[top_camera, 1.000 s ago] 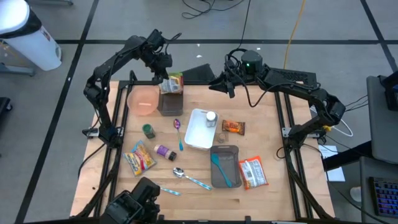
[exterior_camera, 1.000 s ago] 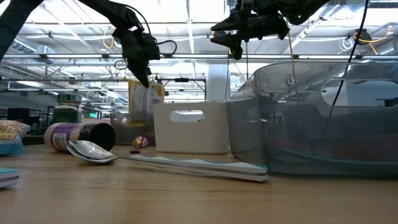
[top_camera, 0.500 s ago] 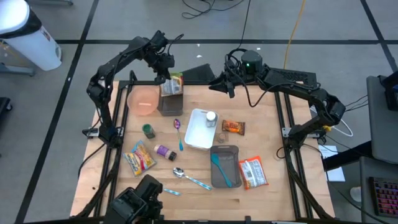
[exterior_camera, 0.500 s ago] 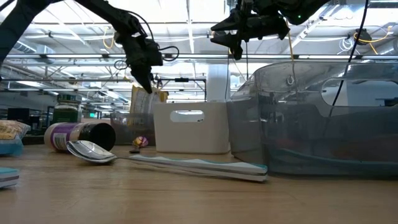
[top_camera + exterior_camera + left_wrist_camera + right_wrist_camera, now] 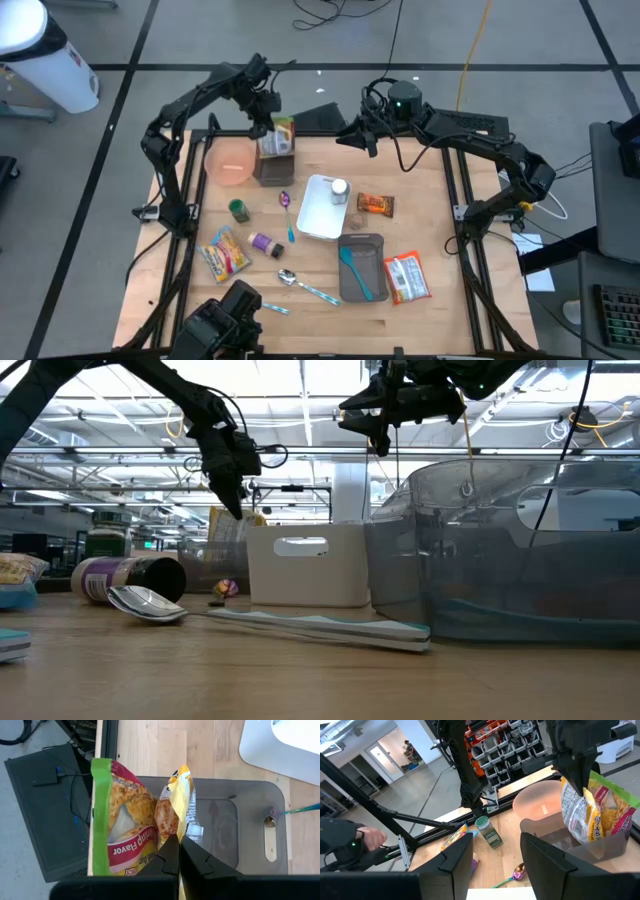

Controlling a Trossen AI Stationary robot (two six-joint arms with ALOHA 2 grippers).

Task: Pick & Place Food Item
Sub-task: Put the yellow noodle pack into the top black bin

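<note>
A: What's the layout, biggest things first?

B: The wooden table [image 5: 420, 200] carries two grey bins, a white tray [image 5: 322, 208] in the middle, a pink bowl [image 5: 230, 162], then small stuff: snack packs, spoons, a spice jar. The grey bin [image 5: 273, 165] at the far left edge is the one in play.

A: And the arms?

B: The left gripper [image 5: 266, 124] hangs over that bin, fingers pinched narrow on the top edge of the yellow snack bag [image 5: 179, 800]. The right gripper [image 5: 368, 137] waits high over the far edge, fingers part open, holding nothing.

A: How far along is it?

B: I'd say nearly placed. The bag hangs upright with its lower end down inside the bin, next to a green-topped shrimp-flavour bag [image 5: 120, 825] leaning on the bin's far wall. What's left is letting go and lifting clear.

A: Any room trouble?

B: The bin's near half looks free, so the bag has space to settle. The bin sits tight to the table's far edge and the frame rail, and the bowl is just beside it, so straight up seems the safest way out.
</note>
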